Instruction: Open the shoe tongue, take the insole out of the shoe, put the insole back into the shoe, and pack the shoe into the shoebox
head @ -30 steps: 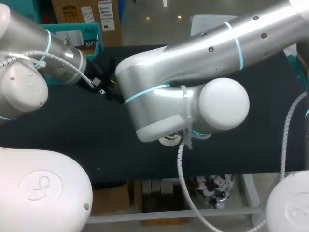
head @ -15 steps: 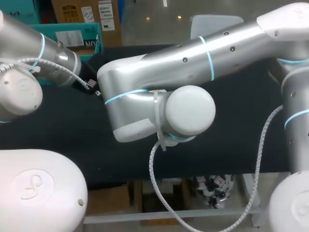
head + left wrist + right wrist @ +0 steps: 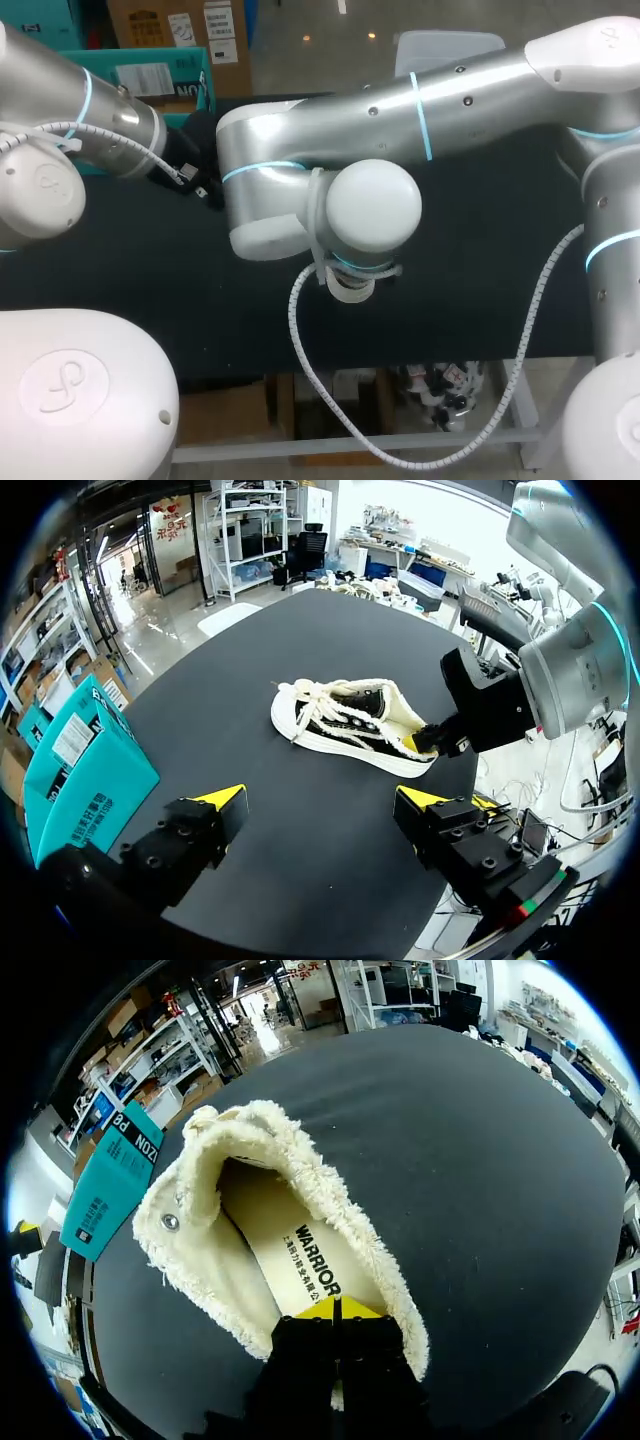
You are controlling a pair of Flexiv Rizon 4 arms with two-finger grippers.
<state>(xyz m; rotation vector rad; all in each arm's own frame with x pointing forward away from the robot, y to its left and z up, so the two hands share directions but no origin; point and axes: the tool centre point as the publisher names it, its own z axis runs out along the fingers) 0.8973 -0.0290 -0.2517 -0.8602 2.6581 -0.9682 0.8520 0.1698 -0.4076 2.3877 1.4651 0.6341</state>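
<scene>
A black-and-white shoe with cream fleece lining and loose laces lies on the black table, ahead of my left gripper. That gripper hangs open above the cloth, with nothing between its fingers. My right gripper is shut and its tips sit inside the shoe at the heel end of the insole. The insole lies flat in the shoe. Whether its edge is pinched does not show. From the left wrist, the right gripper appears at the shoe's heel. In the head view my right arm hides the shoe.
A teal shoebox stands at the table's far left corner, beside my left arm, and also shows past the shoe's toe as a teal box. Black cloth lies bare around the shoe.
In the head view my right arm's elbow has swung left and turned, with the cable loop following. The left arm has shifted only slightly. Both grippers keep their state.
</scene>
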